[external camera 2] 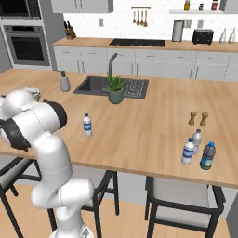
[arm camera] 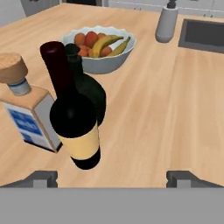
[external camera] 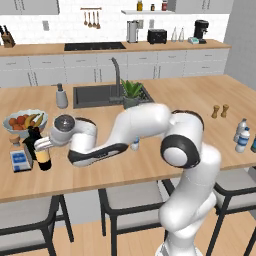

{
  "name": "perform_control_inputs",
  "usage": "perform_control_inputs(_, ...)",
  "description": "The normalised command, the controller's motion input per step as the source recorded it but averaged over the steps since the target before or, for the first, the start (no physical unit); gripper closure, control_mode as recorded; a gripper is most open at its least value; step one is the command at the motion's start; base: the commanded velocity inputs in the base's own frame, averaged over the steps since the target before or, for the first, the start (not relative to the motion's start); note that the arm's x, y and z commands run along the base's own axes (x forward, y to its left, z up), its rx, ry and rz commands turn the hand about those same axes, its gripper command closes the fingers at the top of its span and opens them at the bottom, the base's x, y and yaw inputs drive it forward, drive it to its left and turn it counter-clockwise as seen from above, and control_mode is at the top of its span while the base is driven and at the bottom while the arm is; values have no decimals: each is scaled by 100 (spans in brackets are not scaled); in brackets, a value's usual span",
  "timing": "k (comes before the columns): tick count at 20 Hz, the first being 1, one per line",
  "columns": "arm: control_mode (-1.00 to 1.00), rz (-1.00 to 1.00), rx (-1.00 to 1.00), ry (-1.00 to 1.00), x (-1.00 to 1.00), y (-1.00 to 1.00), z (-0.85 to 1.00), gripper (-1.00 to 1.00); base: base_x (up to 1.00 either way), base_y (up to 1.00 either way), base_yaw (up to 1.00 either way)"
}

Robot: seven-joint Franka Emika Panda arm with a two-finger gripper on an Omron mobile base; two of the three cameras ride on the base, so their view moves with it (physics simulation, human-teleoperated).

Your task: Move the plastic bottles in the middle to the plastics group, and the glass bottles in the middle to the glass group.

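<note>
Nearest my hand camera stands the wine bottle (arm camera: pixel 75 127), upright on the island counter (arm camera: pixel 166 113), dark glass with a reddish capped neck and a plain tan-yellow label on which I can read no writing. Directly behind it, touching or nearly so, sits the squat black bottle (arm camera: pixel 92 94). Just to its left is the square clear bottle (arm camera: pixel 30 116) with a tan stopper; its blue label carries pale lettering too blurred to read. Behind these is the fruit bowl (arm camera: pixel 103 61), and further back the grey soap dispenser (arm camera: pixel 166 24).

The gripper (arm camera: pixel 112 177) has its fingertips (arm camera: pixel 41 178) spread wide, one to each side of the wine bottle's base and clear of it; nothing is held.

In the right base view I see one small water bottle (external camera 2: pixel 87 125) alone mid-counter, blue label illegible. The plastics group (external camera 2: pixel 197 149) stands near the right edge, in front of the salt and pepper shakers (external camera 2: pixel 198 118).
</note>
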Motion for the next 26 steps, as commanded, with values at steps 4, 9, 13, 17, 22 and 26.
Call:
perform_control_inputs(4, -100, -7, 6, 0, -5, -100, 0, -100, 0, 0, 0)
perform_control_inputs(9, -100, -6, 1, 10, 5, -100, 5, -100, 0, 0, 0)
perform_control_inputs(13, -100, -8, 0, 20, 22, -100, 23, -100, 0, 0, 0)
perform_control_inputs(17, -100, -8, -5, 18, 8, -95, 23, -100, 0, 0, 0)
perform_control_inputs(22, -100, -9, -10, 16, 1, -98, 35, -100, 0, 0, 0)
perform_control_inputs(26, -100, -15, -22, 17, 10, -81, 22, -100, 0, 0, 0)
